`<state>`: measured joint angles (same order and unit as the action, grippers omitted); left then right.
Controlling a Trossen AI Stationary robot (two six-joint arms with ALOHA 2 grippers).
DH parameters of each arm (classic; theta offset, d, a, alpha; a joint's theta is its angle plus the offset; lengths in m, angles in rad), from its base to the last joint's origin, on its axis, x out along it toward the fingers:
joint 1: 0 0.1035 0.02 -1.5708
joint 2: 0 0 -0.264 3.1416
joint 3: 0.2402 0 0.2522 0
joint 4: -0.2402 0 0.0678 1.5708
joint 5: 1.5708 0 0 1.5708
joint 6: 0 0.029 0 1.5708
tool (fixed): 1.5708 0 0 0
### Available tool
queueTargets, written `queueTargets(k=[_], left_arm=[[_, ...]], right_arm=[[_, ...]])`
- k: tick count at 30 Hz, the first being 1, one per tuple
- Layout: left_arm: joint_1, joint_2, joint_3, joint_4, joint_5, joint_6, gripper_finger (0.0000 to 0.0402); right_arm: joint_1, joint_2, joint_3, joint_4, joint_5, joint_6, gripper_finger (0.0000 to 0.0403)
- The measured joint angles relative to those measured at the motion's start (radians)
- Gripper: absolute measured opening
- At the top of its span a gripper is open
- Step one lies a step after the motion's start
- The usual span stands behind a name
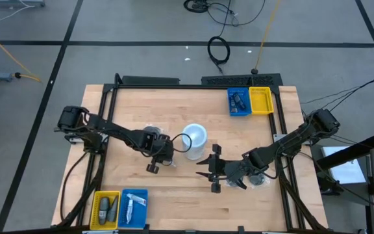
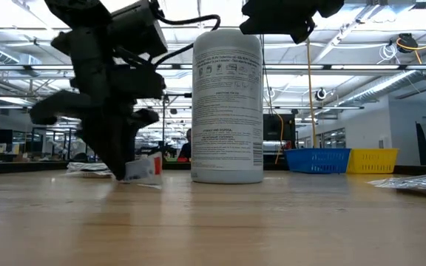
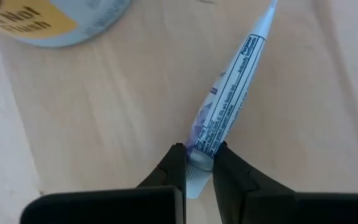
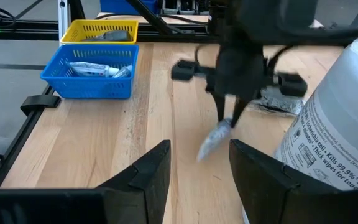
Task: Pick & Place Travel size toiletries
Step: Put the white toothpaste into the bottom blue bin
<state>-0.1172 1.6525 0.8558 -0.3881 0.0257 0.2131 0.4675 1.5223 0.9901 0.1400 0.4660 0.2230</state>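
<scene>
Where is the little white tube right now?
The little white tube is pinched at one end by the left pincer on the wooden table, left of the big white wipes canister in the high view.

Grey floor (image 1: 141, 58) with dark seam lines, cables (image 1: 218, 49) lying on it; ceiling trusses (image 2: 390, 52), bright lights.

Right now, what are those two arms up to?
Left gripper shut on small white tube. Right gripper open, empty. Big white canister stands close by.
</scene>
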Motion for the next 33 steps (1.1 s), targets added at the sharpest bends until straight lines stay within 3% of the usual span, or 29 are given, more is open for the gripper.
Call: queueTargets(k=[8, 19, 33], left_arm=[[-0.087, -0.136, 0.000, -0.072, 0.000, -0.113, 0.0035], [-0.327, -0.339, 0.001, -0.191, 0.000, -0.477, 0.0035], [-0.607, -0.363, 0.001, -0.195, -0.008, -0.937, 0.0036]], right_arm=[[0.000, 0.000, 0.000, -0.006, 0.000, 0.000, 0.0155], [0.000, 0.000, 0.000, -0.008, 0.000, 0.000, 0.0155], [0.000, 0.000, 0.000, -0.001, 0.000, 0.000, 0.0155]])
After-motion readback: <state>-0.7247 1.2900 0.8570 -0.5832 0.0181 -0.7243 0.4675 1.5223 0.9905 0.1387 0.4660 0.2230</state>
